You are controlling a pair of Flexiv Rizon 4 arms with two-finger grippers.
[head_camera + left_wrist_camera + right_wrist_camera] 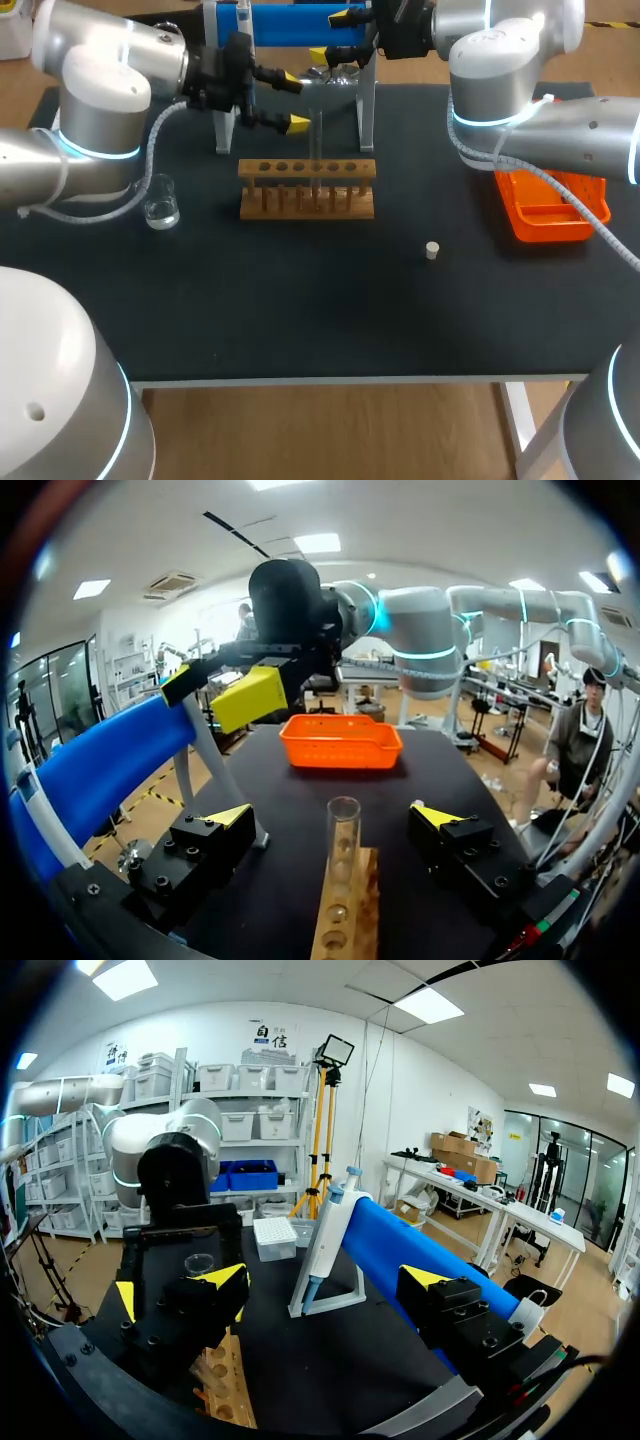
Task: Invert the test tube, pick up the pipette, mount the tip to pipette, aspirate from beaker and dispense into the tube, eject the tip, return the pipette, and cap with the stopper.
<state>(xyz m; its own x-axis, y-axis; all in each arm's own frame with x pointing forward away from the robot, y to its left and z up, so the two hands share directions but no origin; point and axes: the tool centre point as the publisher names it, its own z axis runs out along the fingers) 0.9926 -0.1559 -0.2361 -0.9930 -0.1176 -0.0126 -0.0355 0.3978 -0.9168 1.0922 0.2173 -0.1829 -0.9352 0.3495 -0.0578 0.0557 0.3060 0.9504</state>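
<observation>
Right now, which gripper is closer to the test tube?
The left gripper: it hangs open beside the test tube standing in the wooden rack. The right gripper is farther back, by the blue stand.

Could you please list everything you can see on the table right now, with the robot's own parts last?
table: one, black, under everything
test tube rack: one, wooden, middle of the table
test tube: one, clear, upright in the rack
beaker: one, clear glass, on the table off the rack's left end
stopper: one, cream, on the table right of and in front of the rack
basket: one, orange, right side of the table
stand: one, pale, behind the rack
pipette: one, blue, resting on the stand
tip box: one, pale, past the stand
left gripper: one, yellow-tipped, open, the tube just ahead between its fingers
right gripper: one, yellow-tipped, open, by the pipette
</observation>
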